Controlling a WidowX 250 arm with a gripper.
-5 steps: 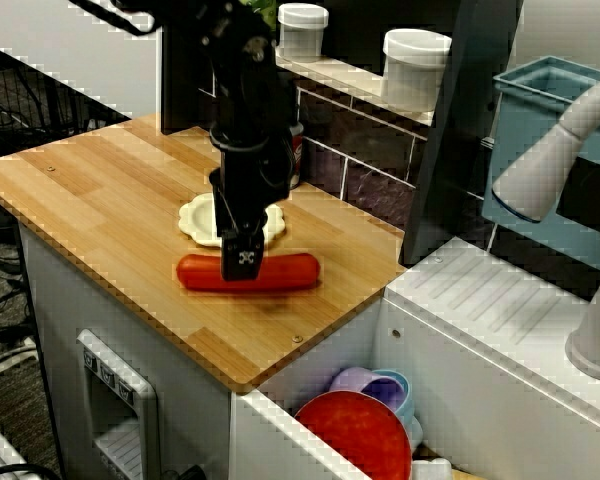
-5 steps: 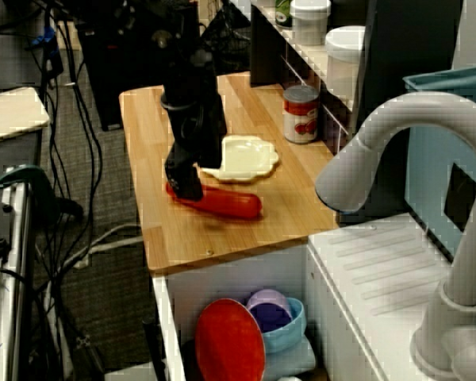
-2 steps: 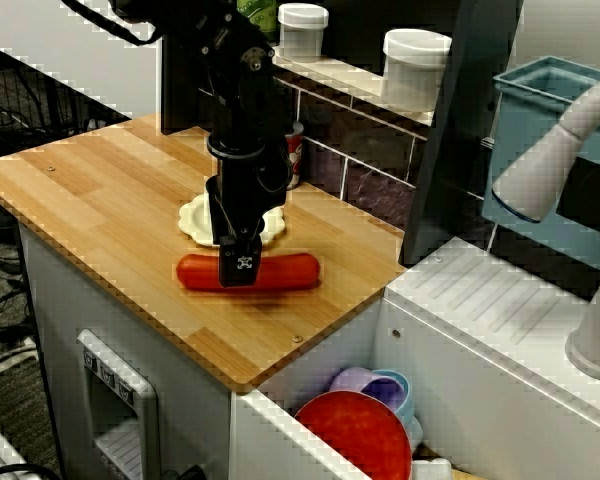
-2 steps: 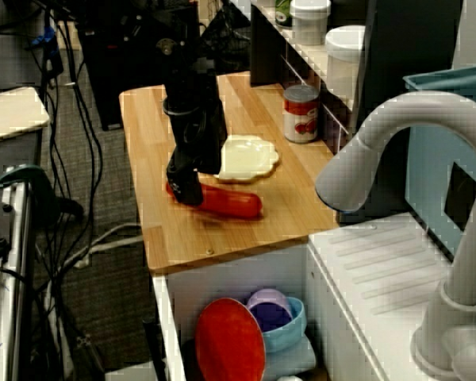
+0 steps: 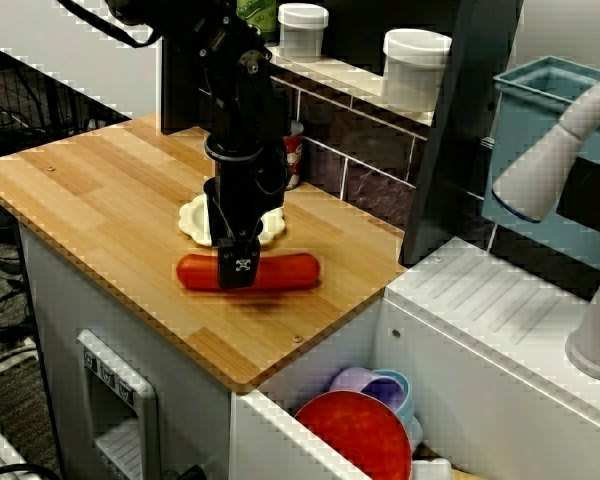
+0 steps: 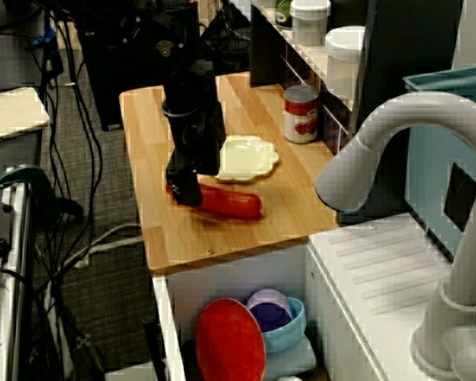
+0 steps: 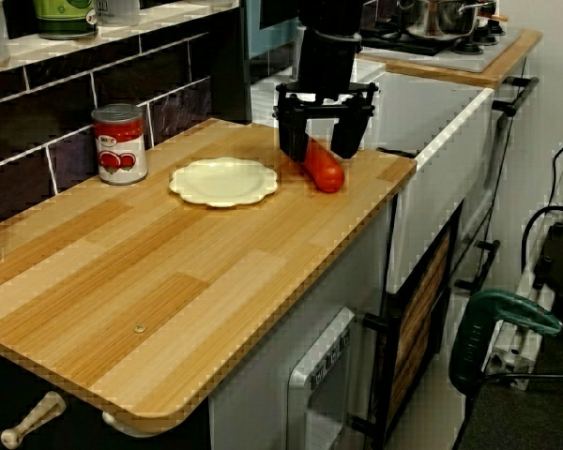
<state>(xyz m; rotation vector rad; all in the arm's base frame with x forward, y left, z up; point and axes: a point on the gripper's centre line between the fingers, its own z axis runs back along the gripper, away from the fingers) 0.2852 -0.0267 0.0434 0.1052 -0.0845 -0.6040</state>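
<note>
The hand (image 7: 319,152) is hanging open in the upper middle of the frame, straddling the red sausage (image 7: 326,172), which is lying on the tabletop (image 7: 169,272) just beside the cream plate (image 7: 223,180), not yet gripped.

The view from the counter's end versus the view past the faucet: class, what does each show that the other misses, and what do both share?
Only the counter's-end view: both fingers spread apart on either side of the sausage, and a pot on the stove. Only the faucet view: the faucet, a red plate and bowls below the counter. Both: sausage, cream plate, tomato can, wooden counter.
</note>
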